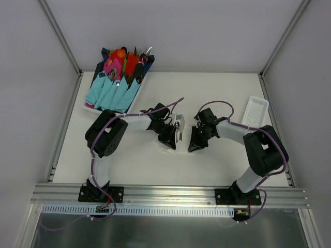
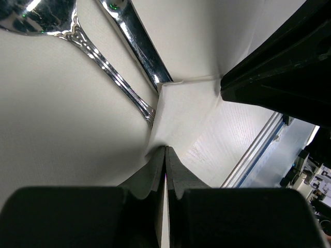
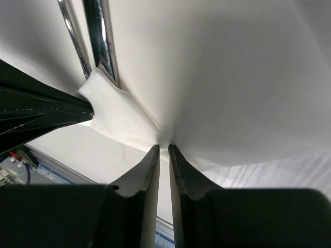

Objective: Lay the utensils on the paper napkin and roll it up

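Top view: the paper napkin (image 1: 178, 135) lies at the centre of the desk (image 1: 217, 170), between the two arms. The utensils (image 1: 179, 124) rest on its upper part. The left fingers (image 1: 168, 135) contact the napkin from the left. The right fingers (image 1: 196, 142) touch its right part.

Left wrist view: the left fingers (image 2: 147, 178) are closed to a narrow slit. A thin edge of the paper napkin (image 2: 62, 119) is pinched in that slit. The utensils (image 2: 111, 72) are two shiny metal pieces. They run from the upper left of the frame down to a raised napkin fold at centre.

Right wrist view: the right fingers (image 3: 139, 175) are narrow and grip a lifted fold of the paper napkin (image 3: 217, 77) at lower centre. The utensils (image 3: 98, 36) show at the upper left, with their ends under the fold.

A tray of coloured napkin bundles (image 1: 89, 107) sits at the upper left of the desk. A white ribbed tray (image 1: 256, 111) sits at the right edge.
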